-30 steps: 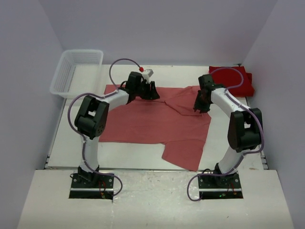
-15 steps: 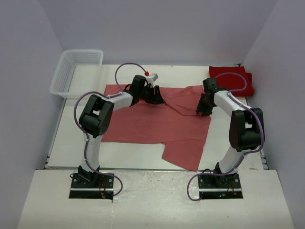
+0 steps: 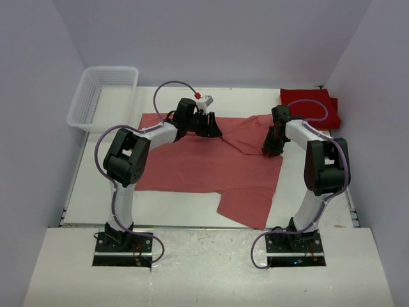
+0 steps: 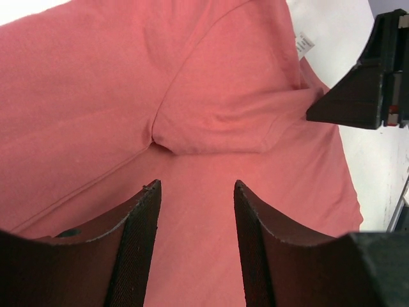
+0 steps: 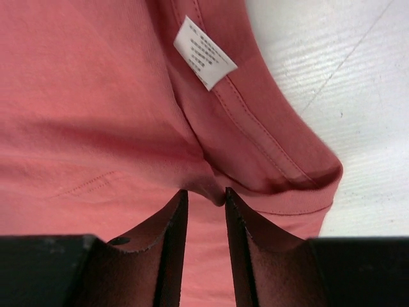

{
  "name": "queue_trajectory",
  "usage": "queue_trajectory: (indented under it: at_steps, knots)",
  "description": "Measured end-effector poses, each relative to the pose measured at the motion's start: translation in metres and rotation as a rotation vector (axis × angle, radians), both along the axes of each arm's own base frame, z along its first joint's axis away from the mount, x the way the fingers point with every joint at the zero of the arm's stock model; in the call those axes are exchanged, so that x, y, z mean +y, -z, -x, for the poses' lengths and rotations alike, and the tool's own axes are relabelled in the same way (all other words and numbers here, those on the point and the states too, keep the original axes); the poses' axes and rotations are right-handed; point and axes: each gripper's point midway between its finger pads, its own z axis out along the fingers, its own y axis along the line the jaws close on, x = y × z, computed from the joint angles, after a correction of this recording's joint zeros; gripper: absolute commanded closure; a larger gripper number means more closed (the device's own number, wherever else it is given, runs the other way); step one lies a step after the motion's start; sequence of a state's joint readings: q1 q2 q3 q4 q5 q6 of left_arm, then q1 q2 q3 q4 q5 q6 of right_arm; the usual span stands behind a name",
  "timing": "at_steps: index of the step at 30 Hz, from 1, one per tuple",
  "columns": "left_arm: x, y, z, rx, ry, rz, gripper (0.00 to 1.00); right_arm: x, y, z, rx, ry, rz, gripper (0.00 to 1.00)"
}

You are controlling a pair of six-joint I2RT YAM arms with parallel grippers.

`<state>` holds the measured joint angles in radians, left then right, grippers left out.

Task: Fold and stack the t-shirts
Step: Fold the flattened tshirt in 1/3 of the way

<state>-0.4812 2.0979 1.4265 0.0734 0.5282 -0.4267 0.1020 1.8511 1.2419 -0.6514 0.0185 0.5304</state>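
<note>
T-shirts come in two lots. One salmon-red t-shirt (image 3: 204, 166) lies spread flat across the middle of the white surface (image 3: 172, 208). One pile of deep red folded t-shirts (image 3: 310, 105) sits at the far right corner; how many are in that pile cannot be told from above.

Compared with a second ago, the left claw (image 4: 196, 187) has slid rightward along the far edge of the spread shirt. The right claw (image 5: 204, 192) has come down from above the shirt's right edge onto the cloth itself. Over the last half second both have barely shifted, and the shirt's outline on the surface has not changed.

The left claw's two fingers stand well apart with nothing between them, poised over the cloth near a sleeve (image 4: 223, 115) that is folded in on the body of the shirt. The tips are clear of the fabric. The right claw's fingers are still partly open around a ridge of the shirt's edge, where creases run into the narrow gap. Just beyond its tips the hem is turned over, showing one white label (image 5: 204, 52).

There are two arms, and one white mesh basket (image 3: 83, 105) at the far left corner, apart from the spread shirt.
</note>
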Motion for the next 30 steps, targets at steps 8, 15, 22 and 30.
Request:
queue_trajectory:
  at_steps: [8, 15, 22, 30]
  knots:
    - [-0.004, -0.008, 0.003, -0.011, 0.014, 0.012, 0.48, 0.0, -0.007, -0.014, -0.033, 0.002, -0.008, 0.7]
    - [-0.006, -0.009, 0.006, -0.009, 0.024, 0.015, 0.48, -0.002, -0.009, -0.024, -0.047, 0.002, -0.004, 0.84]
    - [-0.007, -0.009, 0.007, -0.009, 0.032, 0.018, 0.47, -0.001, -0.009, -0.038, -0.05, -0.007, -0.005, 1.0]
    - [-0.017, -0.008, 0.016, -0.02, 0.071, 0.007, 0.48, 0.002, -0.027, -0.069, -0.108, -0.019, -0.01, 1.0]
